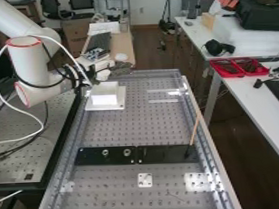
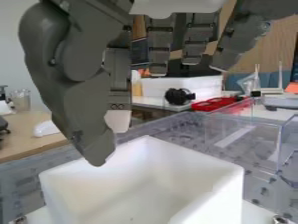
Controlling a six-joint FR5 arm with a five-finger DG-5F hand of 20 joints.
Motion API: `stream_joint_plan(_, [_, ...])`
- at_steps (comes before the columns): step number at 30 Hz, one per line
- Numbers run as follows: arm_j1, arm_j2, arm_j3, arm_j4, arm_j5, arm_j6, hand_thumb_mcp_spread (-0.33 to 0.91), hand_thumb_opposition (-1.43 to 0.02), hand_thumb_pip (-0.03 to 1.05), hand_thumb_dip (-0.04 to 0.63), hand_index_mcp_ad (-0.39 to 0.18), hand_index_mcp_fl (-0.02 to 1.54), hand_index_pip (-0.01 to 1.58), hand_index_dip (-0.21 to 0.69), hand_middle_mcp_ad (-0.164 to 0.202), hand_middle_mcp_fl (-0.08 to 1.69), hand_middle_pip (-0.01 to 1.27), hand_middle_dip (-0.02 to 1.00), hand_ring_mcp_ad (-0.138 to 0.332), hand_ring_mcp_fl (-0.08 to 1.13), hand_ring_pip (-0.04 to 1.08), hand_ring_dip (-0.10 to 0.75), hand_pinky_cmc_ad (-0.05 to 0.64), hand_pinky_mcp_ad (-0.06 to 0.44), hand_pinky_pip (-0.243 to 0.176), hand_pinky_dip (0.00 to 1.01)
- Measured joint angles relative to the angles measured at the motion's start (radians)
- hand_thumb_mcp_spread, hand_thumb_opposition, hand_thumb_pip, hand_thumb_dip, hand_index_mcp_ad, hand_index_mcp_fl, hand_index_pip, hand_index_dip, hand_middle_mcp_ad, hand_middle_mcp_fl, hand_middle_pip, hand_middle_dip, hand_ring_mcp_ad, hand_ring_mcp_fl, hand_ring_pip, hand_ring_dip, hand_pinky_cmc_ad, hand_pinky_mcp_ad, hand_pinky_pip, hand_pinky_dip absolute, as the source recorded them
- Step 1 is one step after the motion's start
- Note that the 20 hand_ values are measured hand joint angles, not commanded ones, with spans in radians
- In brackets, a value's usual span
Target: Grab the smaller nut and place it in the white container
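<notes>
The dark grey hand [image 1: 119,69] is just behind and above the white container [image 1: 104,95] in the high view. That container is a square open box on a white base plate. In the wrist view the hand [image 2: 80,85] hangs over the container [image 2: 209,187], its thumb tip above the rim and its fingers spread and fairly straight, with nothing visible between them. On the black bar [image 1: 92,156] stand the larger nut [image 1: 105,152] and, beside it, the bearing [image 1: 127,152].
A thin wooden stick [image 1: 194,127] leans at the bench's right side, its dark end on the bar. A small white plate [image 1: 145,180] lies nearer the front. Red trays [image 1: 238,67] stand on the side table, and clear plastic walls [image 2: 263,135] rise beyond the container.
</notes>
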Motion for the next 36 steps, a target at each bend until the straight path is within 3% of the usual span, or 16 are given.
stream_joint_plan(4, [-0.007,0.0,0.002,-0.02,0.003,-0.011,0.46,-0.92,0.66,0.222,-0.168,0.26,1.51,0.159,0.061,0.08,0.14,0.2,0.141,0.01,0.1,0.082,0.314,0.197,-0.045,0.19])
stream_joint_plan(9, [-0.013,0.006,-0.003,-0.017,0.007,-0.01,0.46,-0.9,0.66,0.253,-0.168,0.14,1.45,0.152,0.061,0.07,0.14,0.2,0.138,0.01,0.1,0.082,0.314,0.197,-0.047,0.19])
stream_joint_plan(20, [-0.029,0.03,-0.01,-0.004,0.017,0.011,0.44,-0.89,0.73,0.253,-0.166,0.07,1.42,0.115,0.061,0.08,0.14,0.2,0.141,0.01,0.1,0.082,0.314,0.197,-0.047,0.19])
stream_joint_plan(25, [-0.053,0.087,0.0,-0.027,0.033,0.032,0.43,-0.88,0.73,0.253,-0.166,0.05,1.38,0.093,0.061,0.07,0.14,0.2,0.138,0.01,0.09,0.082,0.312,0.194,-0.047,0.19])
stream_joint_plan(29, [-0.085,0.157,0.039,-0.09,0.065,0.043,0.41,-0.87,0.73,0.253,-0.169,0.02,1.34,0.094,0.061,0.03,0.14,0.2,0.138,0.01,0.09,0.082,0.312,0.197,-0.047,0.2])
stream_joint_plan(33, [-0.109,0.213,0.078,-0.15,0.144,0.045,0.39,-0.84,0.72,0.253,-0.176,0.02,1.3,0.075,0.054,0.03,0.14,0.2,0.141,0.01,0.1,0.082,0.312,0.194,-0.049,0.24])
stream_joint_plan(36, [-0.12,0.248,0.096,-0.182,0.235,0.061,0.35,-0.81,0.65,0.253,-0.164,0.02,1.22,0.063,0.058,0.04,0.14,0.2,0.145,0.01,0.13,0.082,0.312,0.213,-0.051,0.28])
